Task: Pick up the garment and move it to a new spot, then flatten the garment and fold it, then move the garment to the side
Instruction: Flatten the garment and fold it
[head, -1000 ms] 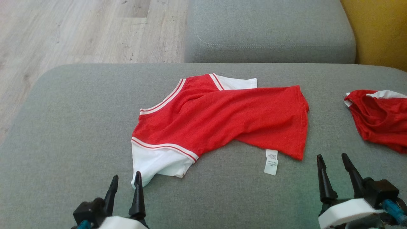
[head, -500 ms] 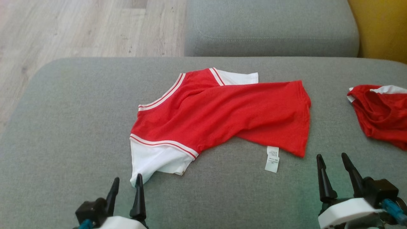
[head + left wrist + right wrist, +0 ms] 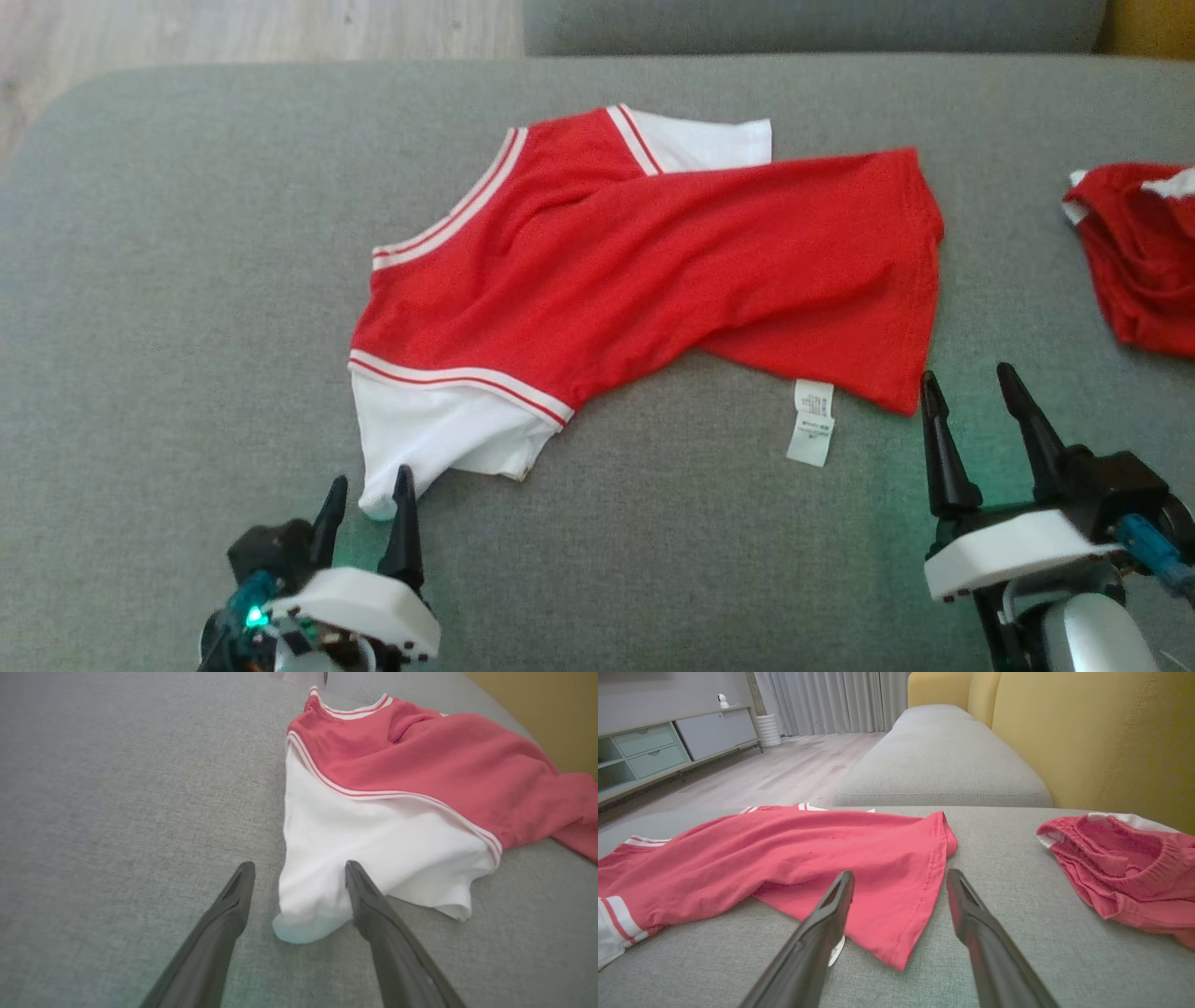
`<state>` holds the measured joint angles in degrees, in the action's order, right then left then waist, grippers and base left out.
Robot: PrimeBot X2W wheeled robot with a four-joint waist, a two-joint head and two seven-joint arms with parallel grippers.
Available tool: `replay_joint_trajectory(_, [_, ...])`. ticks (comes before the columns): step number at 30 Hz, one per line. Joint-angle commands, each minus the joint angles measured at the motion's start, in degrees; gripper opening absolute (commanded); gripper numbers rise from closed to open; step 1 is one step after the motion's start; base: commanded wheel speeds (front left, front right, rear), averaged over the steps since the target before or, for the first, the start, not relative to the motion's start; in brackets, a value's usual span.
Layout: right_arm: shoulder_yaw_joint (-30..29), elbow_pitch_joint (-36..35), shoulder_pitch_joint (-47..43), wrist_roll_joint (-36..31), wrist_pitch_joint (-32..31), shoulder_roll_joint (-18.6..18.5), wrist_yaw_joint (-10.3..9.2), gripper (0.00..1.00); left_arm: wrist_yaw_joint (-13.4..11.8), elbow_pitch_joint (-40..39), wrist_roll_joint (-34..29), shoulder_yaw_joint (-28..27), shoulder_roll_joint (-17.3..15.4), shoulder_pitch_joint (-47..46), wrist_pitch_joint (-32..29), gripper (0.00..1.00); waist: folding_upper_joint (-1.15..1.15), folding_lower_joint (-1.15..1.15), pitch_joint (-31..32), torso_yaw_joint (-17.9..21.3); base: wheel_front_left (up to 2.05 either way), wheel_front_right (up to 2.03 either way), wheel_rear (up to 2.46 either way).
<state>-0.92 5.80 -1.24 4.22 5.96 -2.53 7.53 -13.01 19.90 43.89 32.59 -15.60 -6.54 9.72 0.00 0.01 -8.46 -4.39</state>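
The garment (image 3: 644,271), a red shirt with white sleeves, lay rumpled mid-cushion (image 3: 187,280), its long axis running left to right: neckline toward the cushion's left edge, hem toward its right. My left gripper (image 3: 371,476), jaws wide and empty, stood by the near edge, the near white sleeve (image 3: 439,434) just ahead between its fingers. My right gripper (image 3: 965,371), equally wide and empty, stood just beside the hem's near corner (image 3: 907,401). Each arm, I judged, was nearer its own end.

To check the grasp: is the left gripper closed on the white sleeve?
No, the left gripper is open, fingers apart, with the tip of the white sleeve between them.
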Motion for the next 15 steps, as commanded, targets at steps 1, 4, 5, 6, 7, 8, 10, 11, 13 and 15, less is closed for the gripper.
replay_joint_trajectory(1, [1.17, -1.96, 2.1, -0.54, -0.14, -0.34, -0.04, 1.0, 0.57, -0.26, 0.26, -2.23, -0.27, -2.72, 0.53, 1.0, 0.0, -0.01, -2.02, 0.44, 0.0, 0.0, 0.0])
replay_joint_trajectory(4, [0.98, -1.71, 2.9, -0.96, -0.1, -0.34, -0.04, 1.0, 1.65, 1.49, 0.98, -1.77, 0.47, -3.66, -0.34, 0.95, 0.0, -0.01, -3.03, 0.46, 0.0, 0.0, 0.0])
replay_joint_trajectory(5, [0.91, -1.51, 3.16, -1.07, -0.06, -0.34, -0.04, 1.0, 1.9, 1.99, 1.27, -1.67, 0.65, -3.76, -0.69, 0.74, 0.0, -0.01, -3.19, 0.43, 0.0, 0.0, 0.0])
replay_joint_trajectory(6, [0.85, -1.25, 3.46, -1.17, -0.03, -0.34, -0.04, 1.0, 2.1, 2.41, 1.53, -1.57, 0.82, -3.81, -1.0, 0.64, 0.0, -0.01, -3.31, 0.38, 0.0, 0.0, 0.0])
replay_joint_trajectory(7, [0.79, -0.96, 3.8, -1.24, -0.03, -0.34, -0.04, 1.0, 2.22, 2.75, 1.79, -1.48, 1.0, -3.8, -1.3, 0.53, 0.0, -0.01, -3.39, 0.31, 0.0, 0.0, 0.0])
replay_joint_trajectory(8, [0.75, -0.64, 4.15, -1.33, -0.05, -0.34, -0.04, 1.0, 2.4, 3.01, 1.92, -1.27, 1.14, -3.81, -1.59, 0.48, 0.0, -0.01, -3.44, 0.21, 0.0, 0.0, 0.0])
replay_joint_trajectory(10, [0.63, -0.01, 4.89, -1.46, -0.07, -0.34, -0.04, 1.0, 2.83, 3.23, 2.25, -1.05, 1.51, -3.89, -1.8, 0.3, 0.0, -0.01, -3.49, -0.07, 0.0, 0.0, 0.0])
replay_joint_trajectory(11, [0.58, 0.32, 5.27, -1.49, -0.07, -0.34, -0.04, 1.0, 2.9, 3.33, 2.34, -0.95, 1.67, -3.95, -1.89, 0.21, 0.0, -0.01, -3.5, -0.21, 0.0, 0.0, 0.0])
replay_joint_trajectory(13, [0.41, 1.35, 6.0, -1.74, -0.46, -0.34, -0.04, 1.0, 3.07, 3.45, 2.32, -0.43, 1.92, -4.13, -2.42, 0.0, 0.0, -0.01, -3.56, -0.52, 0.0, 0.0, 0.0])
replay_joint_trajectory(15, [0.11, 2.96, 6.78, -2.12, -1.5, -0.34, -0.04, 1.0, 3.12, 2.91, 2.26, -0.17, 2.22, -4.31, -2.35, 0.0, 0.0, -0.01, -3.58, -0.8, 0.0, 0.0, 0.0])
